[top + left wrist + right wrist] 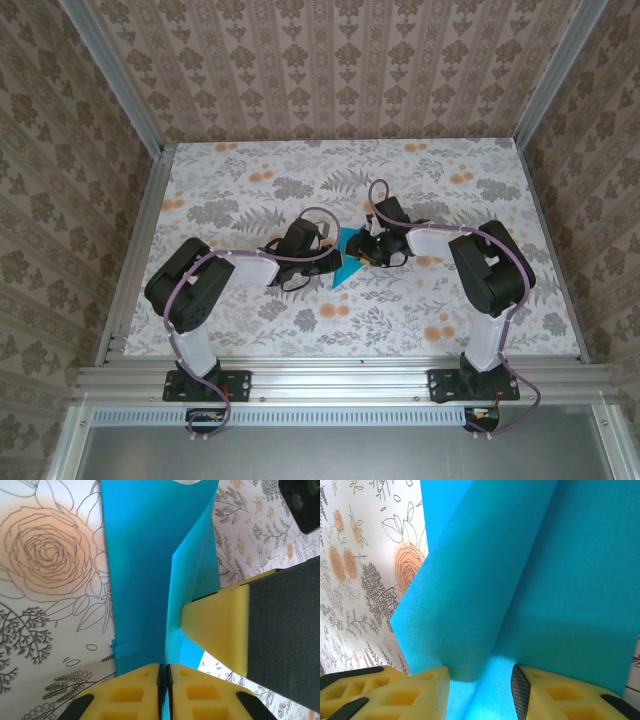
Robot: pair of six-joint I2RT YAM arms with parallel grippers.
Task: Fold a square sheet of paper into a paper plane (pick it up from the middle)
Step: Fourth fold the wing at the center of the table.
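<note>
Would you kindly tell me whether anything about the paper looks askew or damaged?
Nothing stands out: no tears. The square sheet of paper is half-folded, one flap raised off the table; the left gripper pinches its crease.

Black-white arms (243,268) with purple cables (318,210), yellow fingers (132,690).

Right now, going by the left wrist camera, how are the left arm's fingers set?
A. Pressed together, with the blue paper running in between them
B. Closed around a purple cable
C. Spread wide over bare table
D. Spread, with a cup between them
A: the left fingers meet along a thin seam, and the blue paper runs straight down into that seam.
</note>
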